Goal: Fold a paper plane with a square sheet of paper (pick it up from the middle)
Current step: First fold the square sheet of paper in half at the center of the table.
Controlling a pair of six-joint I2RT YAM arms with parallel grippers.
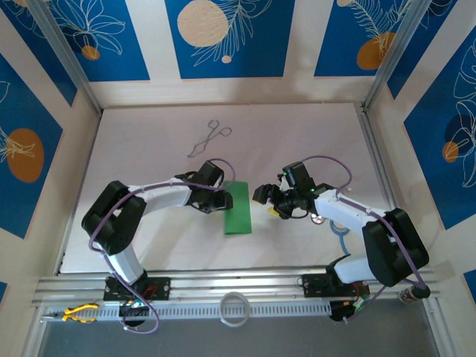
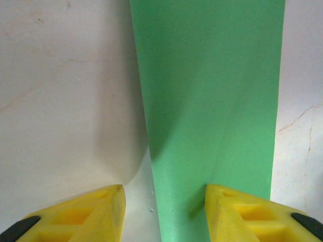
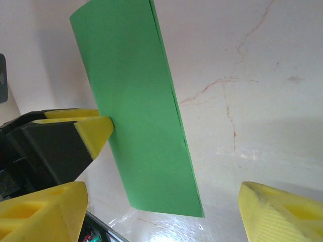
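The square sheet of paper [image 1: 239,208] lies on the white table, folded into a long green rectangle with two layers showing at its edge [image 3: 171,101]. My left gripper [image 1: 222,199] is at its left long edge, open. In the left wrist view its jaws [image 2: 164,187] straddle that edge [image 2: 151,166]: one yellow fingertip [image 2: 222,201] sits over the paper, the other [image 2: 108,201] over bare table. My right gripper [image 1: 262,197] is just right of the sheet, open, with nothing between its fingers [image 3: 162,187]. The left gripper's fingertip [image 3: 96,132] touches the paper's far side.
Thin metal forceps [image 1: 208,139] lie at the back of the table. A white ring [image 1: 234,309] and a yellow tool [image 1: 78,312] rest on the front rail. Low walls and metal posts [image 1: 372,89] border the table.
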